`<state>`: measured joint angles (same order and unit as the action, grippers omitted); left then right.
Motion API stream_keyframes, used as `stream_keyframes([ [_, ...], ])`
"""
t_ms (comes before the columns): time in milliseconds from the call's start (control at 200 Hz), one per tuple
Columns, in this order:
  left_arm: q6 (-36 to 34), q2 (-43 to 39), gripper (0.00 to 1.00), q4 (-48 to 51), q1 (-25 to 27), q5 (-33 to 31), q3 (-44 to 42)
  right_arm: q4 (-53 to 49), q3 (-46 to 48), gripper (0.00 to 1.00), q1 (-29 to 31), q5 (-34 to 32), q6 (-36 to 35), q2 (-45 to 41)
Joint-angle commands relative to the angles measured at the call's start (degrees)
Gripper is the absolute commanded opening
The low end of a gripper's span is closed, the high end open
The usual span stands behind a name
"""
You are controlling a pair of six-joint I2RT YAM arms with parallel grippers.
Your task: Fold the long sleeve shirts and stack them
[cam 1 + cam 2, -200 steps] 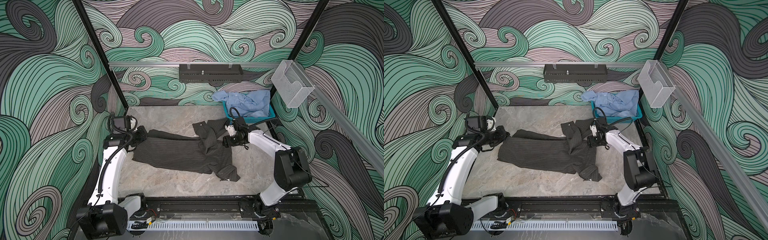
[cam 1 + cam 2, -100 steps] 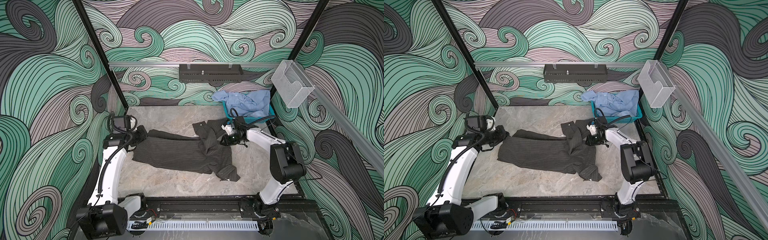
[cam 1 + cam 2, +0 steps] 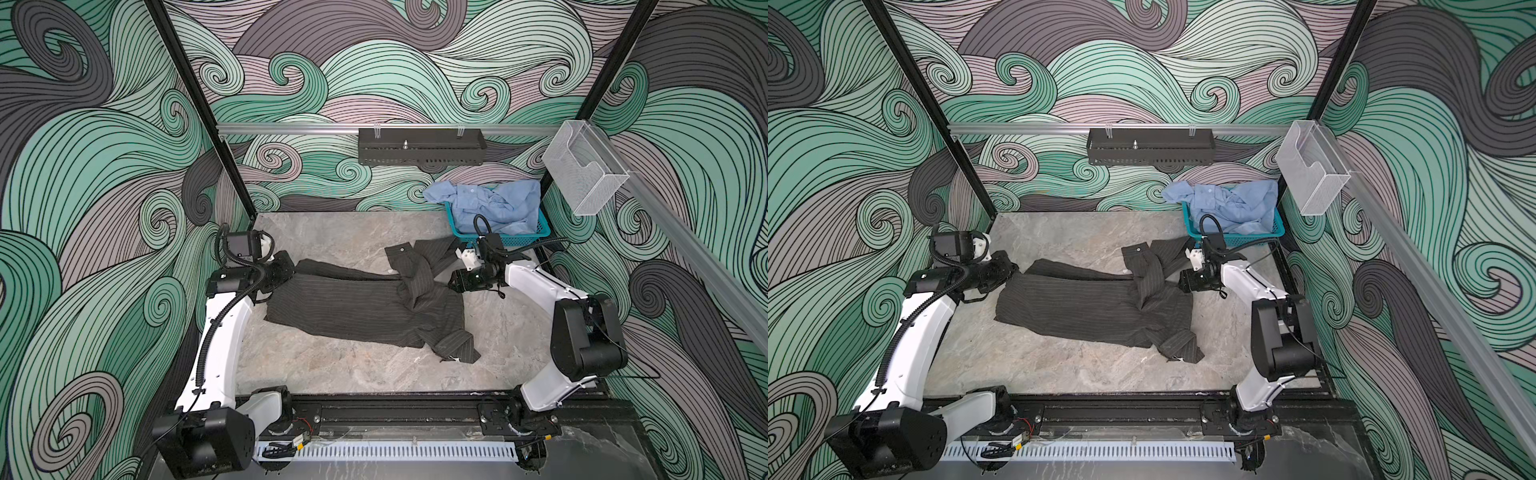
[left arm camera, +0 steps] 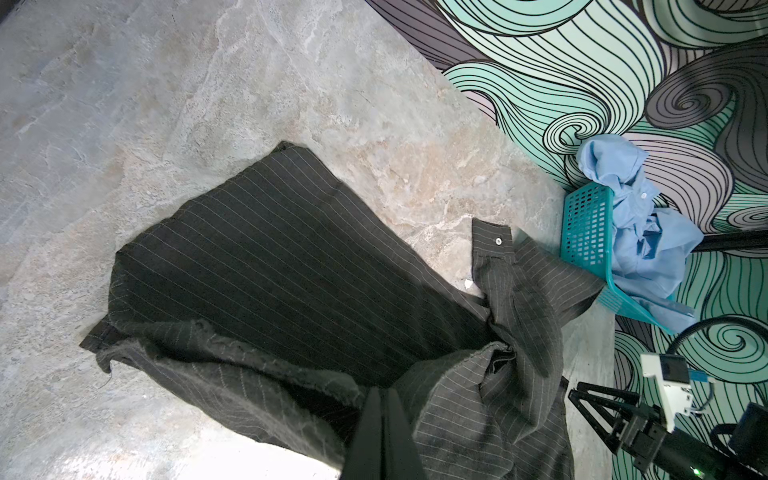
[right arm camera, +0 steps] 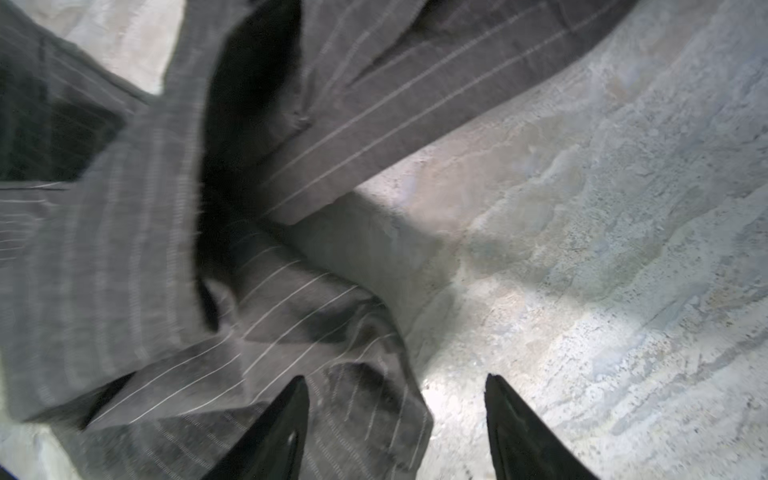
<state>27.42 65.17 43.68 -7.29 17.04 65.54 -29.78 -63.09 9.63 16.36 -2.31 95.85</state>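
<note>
Left tool (image 4: 380, 399) clamped tight on the edge of the dark charcoal pinstriped cloth shirt (image 3: 357, 305), spread mid-surface (image 3: 353, 374). Right tool (image 5: 395, 380) jaws wide apart, straddling the cloth's edge, gripping nothing. Plain light blue cloth shirt (image 3: 498, 203) heaped in teal plastic mesh basket (image 3: 536, 237), back right corner.

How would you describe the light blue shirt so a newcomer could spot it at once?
At the far right corner of the marble table stands a teal mesh basket. The light blue shirt lies crumpled in it, spilling over the rim. Unlike the dark pinstriped shirt spread on the table, it is plain and pale.
</note>
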Motion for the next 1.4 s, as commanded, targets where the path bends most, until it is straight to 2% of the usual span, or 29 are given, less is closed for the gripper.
stream_keyframes([
  [0, -0.3, 0.3, 0.00, -0.2, 0.2, -0.3, 1.9, 1.9, -0.4, 0.65, -0.1, 2.2, 0.7, 3.0],
  [195, -0.6, 0.2, 0.00, 0.0, 0.1, -0.5, 2.2, 6.0, -0.1, 0.62, -0.7, 8.2, 0.5, 4.6],
  [340, -0.6, 0.3, 0.00, -0.1, 0.2, -0.5, 2.2, 6.5, 0.2, 0.56, -1.5, 10.2, 0.2, 5.6],
  [500, -0.7, 0.4, 0.00, 0.0, 0.1, -0.5, 2.3, 5.3, 0.3, 0.35, -1.6, 11.7, -0.4, 5.4],
  [766, -0.8, 0.8, 0.00, -0.2, 0.1, -0.7, 2.3, 2.3, 1.4, 0.00, -1.5, 9.8, -1.5, 2.0],
  [976, -0.5, 1.8, 0.00, -1.0, 0.1, -0.9, 2.2, -0.4, 1.6, 0.00, -1.1, 6.0, -2.8, -4.5],
  [1126, 0.4, 4.2, 0.00, -4.9, 0.1, -1.8, 2.5, -1.0, -2.7, 0.00, -0.7, 2.2, -5.0, -7.8],
  [1271, 1.8, 11.6, 0.00, -11.3, -0.2, -1.6, 8.0, -1.2, -12.7, 0.00, -0.4, 0.3, -8.5, -3.6],
  [1396, 4.0, 22.3, 0.00, -16.1, -1.9, 1.7, 19.7, -2.0, -26.9, 0.00, 0.0, -1.1, -13.2, 3.4],
])
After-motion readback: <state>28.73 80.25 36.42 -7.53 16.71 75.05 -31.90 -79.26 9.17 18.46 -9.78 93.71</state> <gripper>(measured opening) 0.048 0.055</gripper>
